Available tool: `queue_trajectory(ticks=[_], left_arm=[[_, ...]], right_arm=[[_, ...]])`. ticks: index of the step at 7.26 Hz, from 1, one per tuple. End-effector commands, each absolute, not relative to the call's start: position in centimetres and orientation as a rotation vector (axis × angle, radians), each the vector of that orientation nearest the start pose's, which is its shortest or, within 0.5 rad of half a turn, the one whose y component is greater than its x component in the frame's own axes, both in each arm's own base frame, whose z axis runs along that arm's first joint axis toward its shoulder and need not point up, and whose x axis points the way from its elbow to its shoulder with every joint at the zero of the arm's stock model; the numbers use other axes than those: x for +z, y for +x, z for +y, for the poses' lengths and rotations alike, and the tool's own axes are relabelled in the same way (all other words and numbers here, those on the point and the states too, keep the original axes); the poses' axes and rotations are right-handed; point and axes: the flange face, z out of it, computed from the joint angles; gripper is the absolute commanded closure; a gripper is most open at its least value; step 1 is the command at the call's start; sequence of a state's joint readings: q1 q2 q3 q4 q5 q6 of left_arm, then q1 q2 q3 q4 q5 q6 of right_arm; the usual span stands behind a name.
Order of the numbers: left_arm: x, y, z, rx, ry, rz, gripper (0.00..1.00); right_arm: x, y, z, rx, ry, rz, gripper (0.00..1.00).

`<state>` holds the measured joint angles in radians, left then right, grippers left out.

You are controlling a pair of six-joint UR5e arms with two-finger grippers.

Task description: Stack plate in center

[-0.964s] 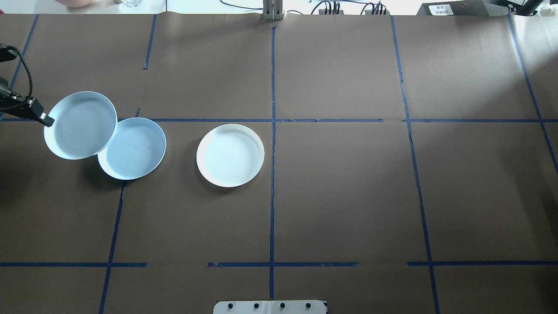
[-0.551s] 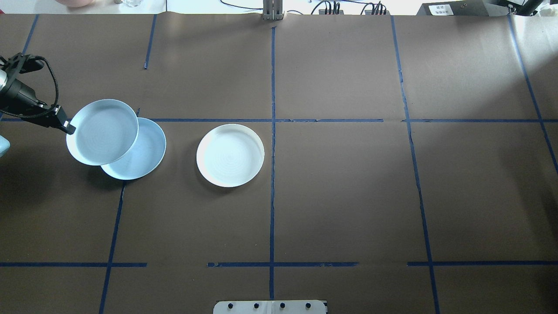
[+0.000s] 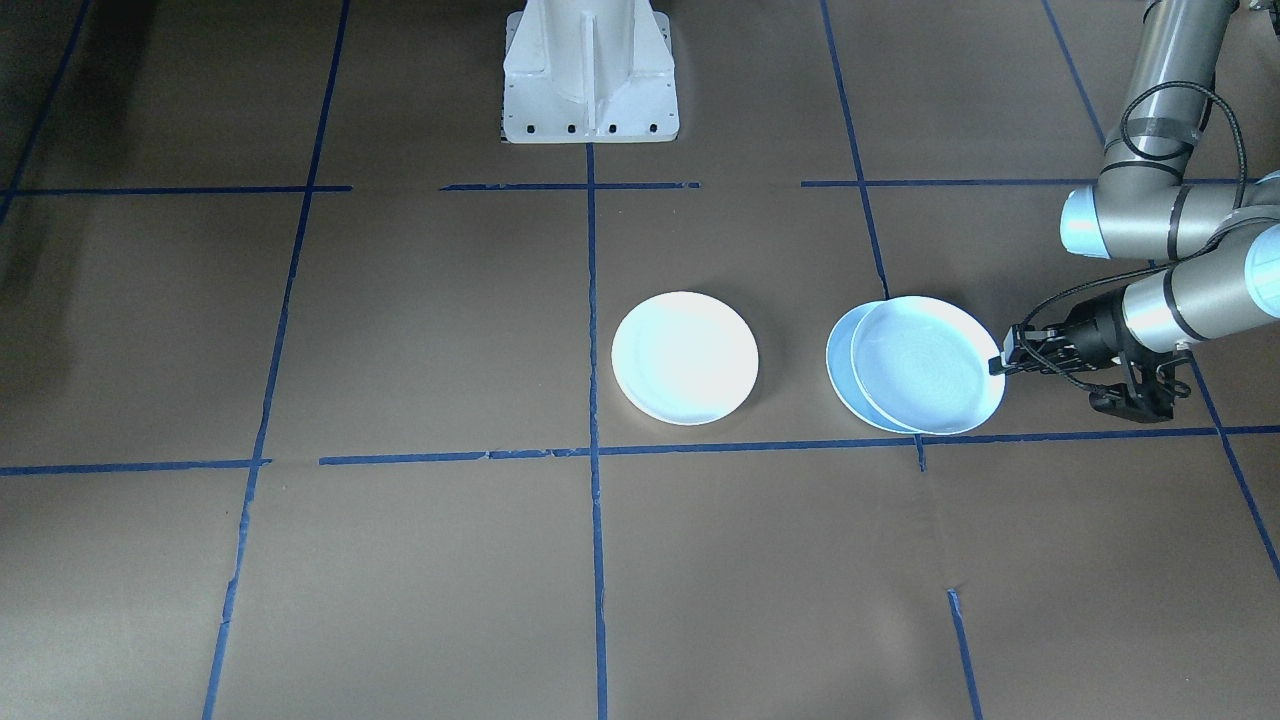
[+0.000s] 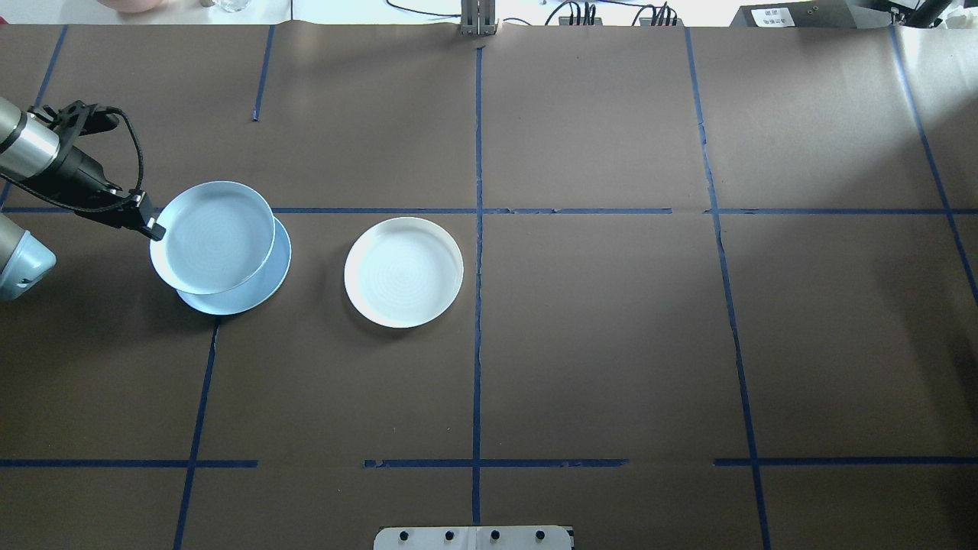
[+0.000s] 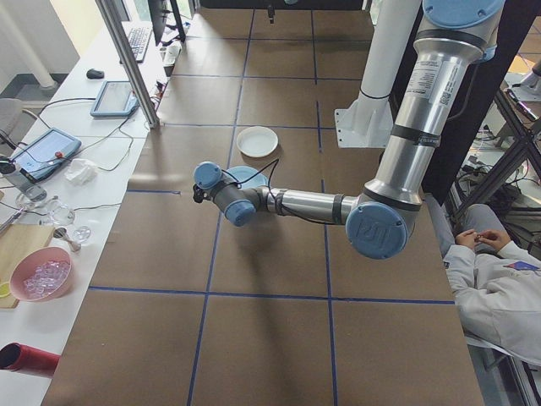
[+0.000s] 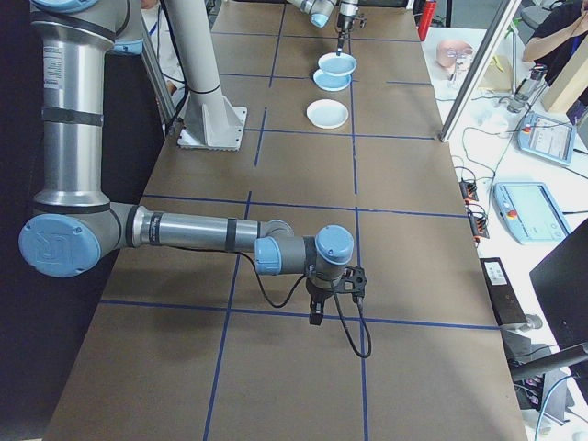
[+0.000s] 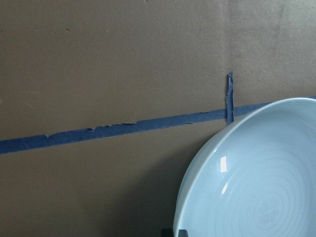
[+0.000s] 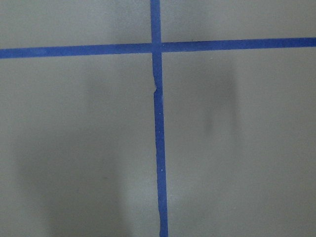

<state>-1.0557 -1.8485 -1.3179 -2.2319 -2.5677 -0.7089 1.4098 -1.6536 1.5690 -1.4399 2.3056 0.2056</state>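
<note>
My left gripper point(image 4: 155, 229) point(image 3: 998, 364) is shut on the left rim of a pale blue plate point(image 4: 212, 237) point(image 3: 925, 362) and holds it in the air, nearly level. Under it lies the center plate point(image 4: 260, 292) point(image 3: 838, 360), also pale blue, flat on the table; only a crescent of it shows past the held plate. The left wrist view has the held plate point(image 7: 256, 182) at lower right, above brown table and blue tape. My right gripper point(image 6: 315, 317) hangs low over a tape line far from the plates; I cannot tell whether it is open or shut.
A brighter white plate point(image 4: 403, 272) point(image 3: 685, 357) lies right of the pair near the table's middle line. The robot's base mount point(image 3: 590, 75) stands at the near edge. A seated person point(image 5: 490, 279) and side benches with tablets lie beyond the table.
My left gripper has carried the held plate to the right, from beside the center plate to almost wholly over it. The white plate has not moved.
</note>
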Motion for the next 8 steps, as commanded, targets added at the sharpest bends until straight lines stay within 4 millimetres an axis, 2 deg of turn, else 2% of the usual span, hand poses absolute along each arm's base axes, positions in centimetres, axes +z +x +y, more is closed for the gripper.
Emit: queue_trajectory(ticks=[1,4,5,6,8], left_arm=[[53.61,27.94,-56.19,0.185,-0.03,1.124,1.0],[53.73,27.95,-56.2,0.182,-0.035,1.121,1.0],[53.81,27.95,-56.2,0.181,-0.036,1.12,0.83],[53.9,27.95,-56.22,0.181,-0.036,1.119,0.01],[53.81,27.96,-56.2,0.183,-0.035,1.12,0.0]], right_arm=[[68.82,-0.79,-46.35,0.025,-0.089,-0.731,0.0],[68.82,-0.79,-46.35,0.025,-0.089,-0.731,0.0],[68.83,-0.79,-46.34,0.026,-0.091,-0.73,0.0],[68.82,-0.79,-46.35,0.025,-0.089,-0.731,0.0],[68.83,-0.79,-46.34,0.026,-0.091,-0.73,0.0]])
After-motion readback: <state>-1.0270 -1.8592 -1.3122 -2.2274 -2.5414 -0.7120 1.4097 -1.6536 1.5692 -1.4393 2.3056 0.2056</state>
